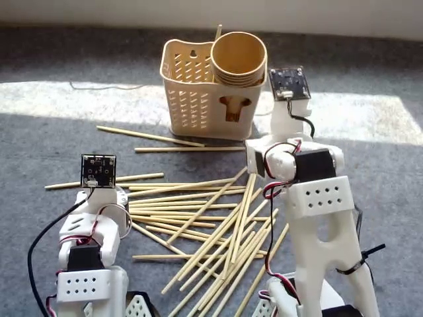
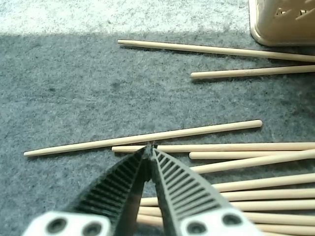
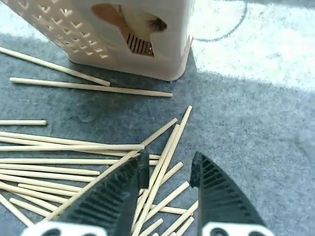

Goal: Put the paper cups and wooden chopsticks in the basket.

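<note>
Grey carpet (image 1: pixel 383 198) for a work surface, with a sunlit band across the far side. Closest in, found the left gripper (image 2: pixel 150 146) low over the near-left fringe of the wooden chopsticks (image 1: pixel 211 231). Jaws pressed together tip to tip with nothing between them, poised just above one stick's end and probably parked rather than grasping. Across the pile, noted the right gripper (image 3: pixel 170 164) with jaws parted and empty, held above the crossed sticks at the right edge, likely so as to straddle one and close on it. Saw most of the chopsticks loose on the carpet, fanned between the two arms and overlapping, hence awkward to take singly. Farther off, spotted two stray chopsticks (image 1: pixel 192 149) lying flat just in front of the basket (image 1: pixel 192 99). Judged the cup half of the job done: paper cups (image 1: pixel 239 59) nested in one stack, seated in the basket's right side and leaning a little — stacked, presumably, to leave room for sticks. Made out one thin stick (image 1: pixel 218 31) poking up behind the rim — perhaps a chopstick already in.
</note>
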Robot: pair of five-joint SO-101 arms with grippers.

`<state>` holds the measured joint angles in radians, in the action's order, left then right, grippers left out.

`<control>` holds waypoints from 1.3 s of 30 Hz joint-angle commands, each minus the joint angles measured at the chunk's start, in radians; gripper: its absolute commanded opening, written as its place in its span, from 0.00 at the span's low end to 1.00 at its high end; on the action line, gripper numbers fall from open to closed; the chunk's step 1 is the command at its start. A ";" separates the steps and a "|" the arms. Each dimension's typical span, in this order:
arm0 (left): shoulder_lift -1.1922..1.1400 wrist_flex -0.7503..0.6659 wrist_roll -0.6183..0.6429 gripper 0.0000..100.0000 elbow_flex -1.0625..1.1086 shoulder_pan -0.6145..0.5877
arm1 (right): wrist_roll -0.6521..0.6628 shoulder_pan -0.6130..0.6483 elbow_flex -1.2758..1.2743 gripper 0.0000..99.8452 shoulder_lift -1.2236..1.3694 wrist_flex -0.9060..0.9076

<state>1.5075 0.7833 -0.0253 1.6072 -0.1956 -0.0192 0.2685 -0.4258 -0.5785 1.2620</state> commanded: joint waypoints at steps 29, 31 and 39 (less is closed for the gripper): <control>0.008 -0.020 -0.011 0.01 -0.007 -0.007 | -0.356 -0.070 -0.041 0.14 0.582 -0.455; 0.008 -0.020 -0.011 0.01 -0.007 -0.007 | -0.356 -0.070 -0.038 0.14 0.615 -0.469; 0.008 -0.018 -0.011 0.01 -0.007 -0.007 | -0.351 -0.081 -0.036 0.13 0.705 -0.496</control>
<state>1.5075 0.7833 -0.0253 1.6072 -0.1956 -0.3644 0.2056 -0.4902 0.1212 0.7864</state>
